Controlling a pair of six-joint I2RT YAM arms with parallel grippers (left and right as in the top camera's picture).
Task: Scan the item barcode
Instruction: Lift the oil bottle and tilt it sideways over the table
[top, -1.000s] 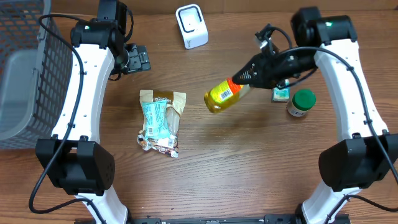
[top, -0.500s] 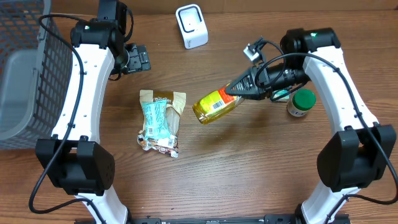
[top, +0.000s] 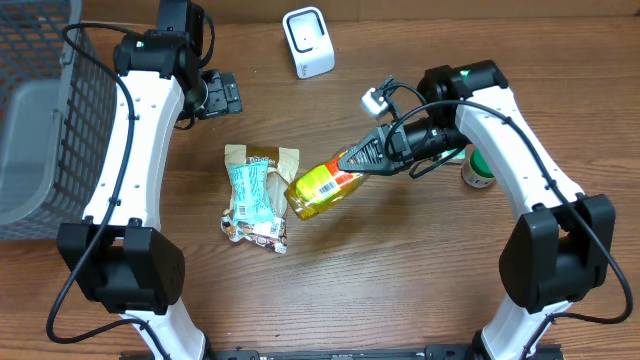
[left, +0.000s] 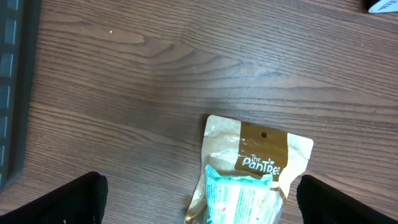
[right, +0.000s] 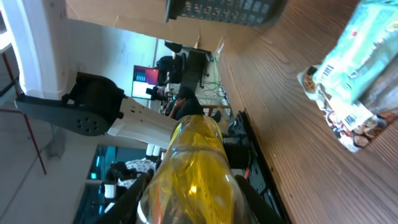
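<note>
A yellow bottle (top: 322, 187) with an orange neck and a barcode label facing up hangs tilted over the table, its base beside a snack bag (top: 258, 195). My right gripper (top: 368, 157) is shut on the bottle's neck end. In the right wrist view the bottle (right: 193, 174) fills the space between the dark fingers (right: 134, 193), with the snack bag (right: 360, 68) at upper right. A white scanner (top: 308, 42) stands at the table's back. My left gripper (top: 222, 95) is open and holds nothing; its wrist view has the snack bag (left: 255, 174) between its wide-apart fingertips (left: 81, 199).
A grey wire basket (top: 40, 110) stands at the left edge. A green-lidded jar (top: 485, 168) and a small teal item (top: 452, 152) sit under the right arm. Bare wood lies in front of the bag and bottle.
My right arm has carried the bottle left and toward the front, from the table's middle to just beside the snack bag. The left arm has not moved.
</note>
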